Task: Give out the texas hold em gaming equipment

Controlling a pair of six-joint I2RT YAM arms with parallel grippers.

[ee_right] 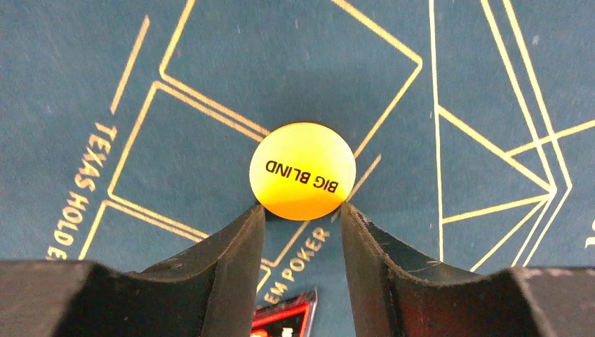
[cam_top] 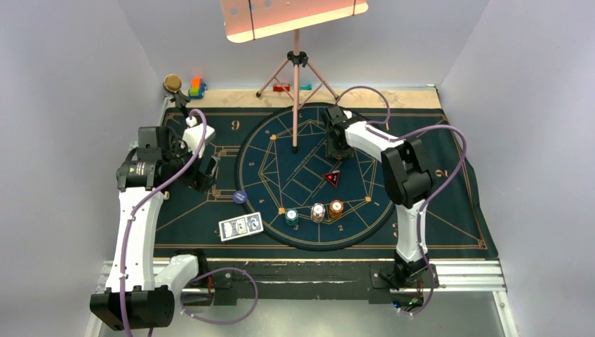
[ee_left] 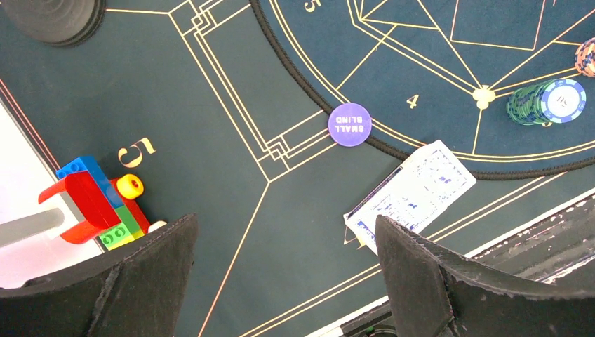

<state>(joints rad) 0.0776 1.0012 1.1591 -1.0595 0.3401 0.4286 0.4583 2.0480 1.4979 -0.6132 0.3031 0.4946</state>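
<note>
Object under study: yellow disc [ee_right: 302, 170], printed BIG BLIND, apparently lying face-up on the round mat [cam_top: 266, 151], toward its far middle and among the gold-lined rectangles. From the top view the disc is hidden beneath the right gripper [ee_right: 301, 223]. That gripper has its jaws drawn in to roughly half. Both fingertips [ee_right: 247, 228] meet the disc's near rim, one on each side, yet the gap between them is narrower than the disc, so they bear on the curve short of its widest line. Whether a true pinch is made cannot be told. Judged handling: thin, rigid, very light, with a smooth and probably slippery face; not fragile. The only purchase is the rim. A squeeze off the diameter would likely shoot the disc forward across the felt, so the better hold is square across the full width, with the pads low against the cloth. The felt should give enough for the tips to get under the edge. The red-edged triangular marker [ee_right: 284, 319] lies just to the near side of the fingers and could be nudged if the wrist drops back. The left gripper [ee_left: 281, 281] hangs with its jaws at full spread and nothing between them, over the left part of the cloth. In its view are the purple SMALL BLIND disc [ee_left: 349, 125] on the round mat's edge, the play banknotes [ee_left: 414, 196] just near of it, and a chip stack [ee_left: 551, 102] to the right.
</note>
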